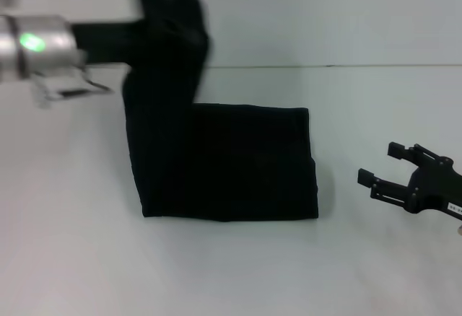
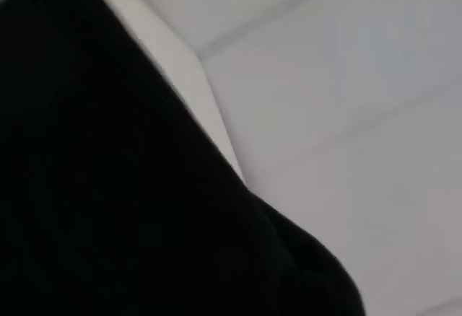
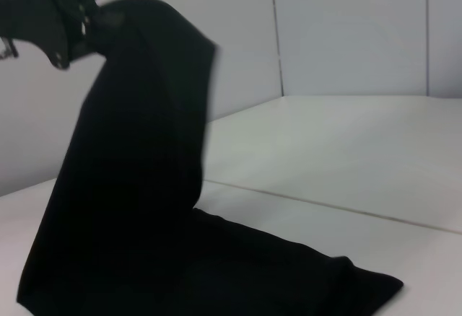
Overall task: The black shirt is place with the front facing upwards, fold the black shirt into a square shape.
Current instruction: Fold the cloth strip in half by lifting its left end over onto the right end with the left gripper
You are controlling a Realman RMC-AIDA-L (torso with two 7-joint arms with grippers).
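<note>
Mid-fold now: left gripper (image 3: 90, 16) up at 10 o'clock, clamped on one end of the black shirt (image 1: 224, 164), lifting it off the table (image 1: 238, 273). Rest of shirt flat at table centre, already a folded band with long axis running 9 to 3. Free flat end at 3 o'clock from the raised end, so fold probably goes that way. Right gripper (image 1: 382, 166) low at 3 o'clock, just off the shirt's edge, fingers spread, holding nothing. Plain white tabletop, pale panelled wall (image 3: 346, 27) behind.
</note>
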